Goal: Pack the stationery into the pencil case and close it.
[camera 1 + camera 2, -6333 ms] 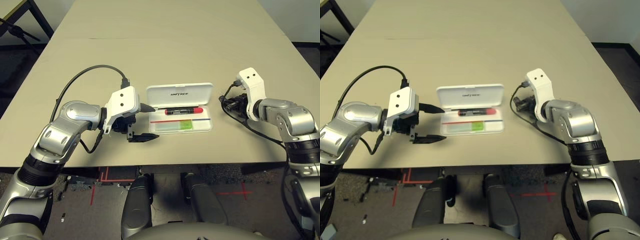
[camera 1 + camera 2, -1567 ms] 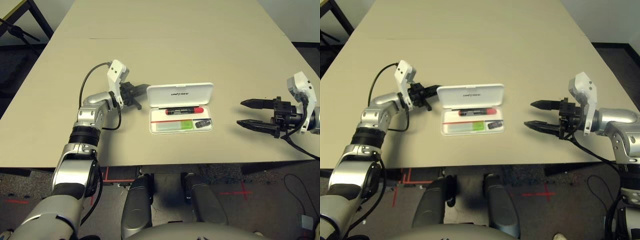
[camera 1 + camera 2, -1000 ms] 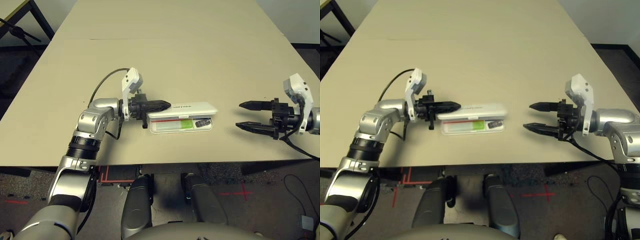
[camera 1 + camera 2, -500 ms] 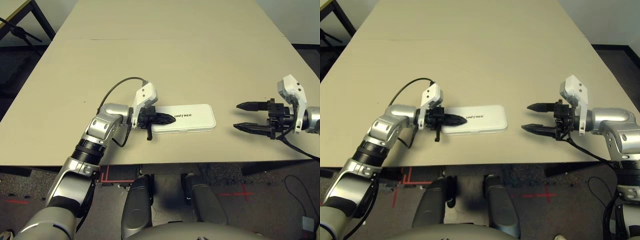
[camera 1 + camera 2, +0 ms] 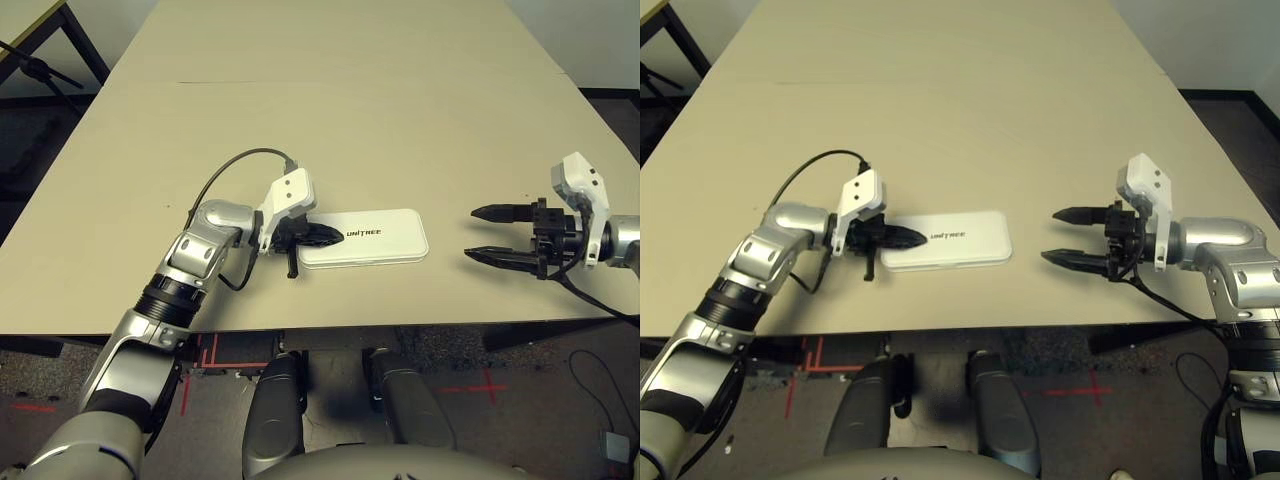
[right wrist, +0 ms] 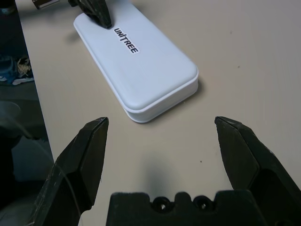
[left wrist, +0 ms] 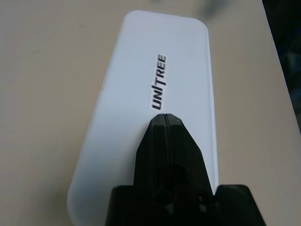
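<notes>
- The pencil case (image 5: 395,238) lies closed near the table's (image 5: 350,120) front edge, long axis roughly parallel to it.
- Left claw (image 5: 342,237): fingers together, gripping nothing, over the lid's left end; nearer arm.
- Right claw (image 5: 469,232): wide open, empty, beyond the case's right end.
- Probable next move: lift the left claw clear.

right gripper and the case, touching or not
Apart: the left eye view shows bare table between the right gripper and the case.

silver arms (image 5: 144,365), black cables (image 5: 216,172), white brackets (image 5: 289,195)
</notes>
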Tool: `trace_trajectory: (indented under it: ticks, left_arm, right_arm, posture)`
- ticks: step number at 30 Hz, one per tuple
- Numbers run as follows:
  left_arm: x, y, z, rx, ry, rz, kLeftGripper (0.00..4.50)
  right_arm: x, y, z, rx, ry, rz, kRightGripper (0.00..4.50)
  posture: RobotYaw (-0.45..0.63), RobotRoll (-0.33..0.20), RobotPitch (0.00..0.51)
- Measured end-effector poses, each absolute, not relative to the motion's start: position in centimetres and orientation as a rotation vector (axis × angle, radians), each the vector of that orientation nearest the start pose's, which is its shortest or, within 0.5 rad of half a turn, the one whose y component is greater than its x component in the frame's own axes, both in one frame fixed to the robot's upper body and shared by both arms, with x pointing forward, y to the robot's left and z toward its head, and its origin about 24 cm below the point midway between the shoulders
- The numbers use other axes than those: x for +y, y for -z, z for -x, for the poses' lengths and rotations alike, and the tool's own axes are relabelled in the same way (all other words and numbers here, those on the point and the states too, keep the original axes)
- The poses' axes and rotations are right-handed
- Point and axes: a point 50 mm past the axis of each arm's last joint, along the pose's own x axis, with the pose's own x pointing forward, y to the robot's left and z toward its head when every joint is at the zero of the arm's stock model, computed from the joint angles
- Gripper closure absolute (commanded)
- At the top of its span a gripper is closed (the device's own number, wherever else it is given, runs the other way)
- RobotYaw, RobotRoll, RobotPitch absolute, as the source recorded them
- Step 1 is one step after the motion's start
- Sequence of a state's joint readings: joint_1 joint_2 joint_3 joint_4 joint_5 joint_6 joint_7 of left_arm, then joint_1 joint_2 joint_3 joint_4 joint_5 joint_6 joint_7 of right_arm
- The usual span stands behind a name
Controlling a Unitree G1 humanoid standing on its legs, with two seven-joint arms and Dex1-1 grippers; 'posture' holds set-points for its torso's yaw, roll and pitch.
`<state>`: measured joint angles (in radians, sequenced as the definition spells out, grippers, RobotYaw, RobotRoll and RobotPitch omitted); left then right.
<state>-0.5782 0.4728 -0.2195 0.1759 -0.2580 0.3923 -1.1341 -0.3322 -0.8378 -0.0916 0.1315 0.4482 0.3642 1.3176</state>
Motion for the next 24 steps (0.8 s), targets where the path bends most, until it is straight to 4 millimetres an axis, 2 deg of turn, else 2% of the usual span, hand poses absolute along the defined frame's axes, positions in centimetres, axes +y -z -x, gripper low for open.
trace_trajectory:
  ticks: [5,10,14,17,21,24]
  left_arm:
    - [15.4,-15.5,-32.2,0.088,1.146,-0.04,1.97]
    - [18.2,-18.7,-33.1,-0.081,0.96,0.056,0.03]
    - [22.2,-19.6,-34.8,-0.17,0.654,0.115,0.03]
    - [25.5,-19.1,-35.8,-0.164,0.406,0.095,0.03]
    - [28.9,-18.1,-36.2,-0.193,0.168,0.096,0.03]
    - [30.4,-17.6,-36.1,-0.223,0.076,0.122,0.03]
  right_arm:
    - [-25.4,-14.5,-27.7,0.186,-1.094,0.153,0.0]
    - [-25.0,-16.0,-29.8,-0.05,-0.938,0.072,0.0]
    - [-25.7,-16.8,-32.1,-0.186,-0.707,0.002,0.0]
    - [-27.2,-16.9,-33.4,-0.234,-0.506,-0.016,0.0]
    - [-29.1,-16.3,-34.4,-0.275,-0.244,-0.035,0.0]
    - [-30.3,-15.5,-34.5,-0.278,-0.107,-0.03,0.0]
  posture:
    - [-0.08,0.0,0.192]
    - [-0.07,0.0,0.189]
    - [-0.07,0.0,0.189]
    - [-0.07,0.0,0.189]
    - [-0.07,0.0,0.191]
    - [-0.07,0.0,0.193]
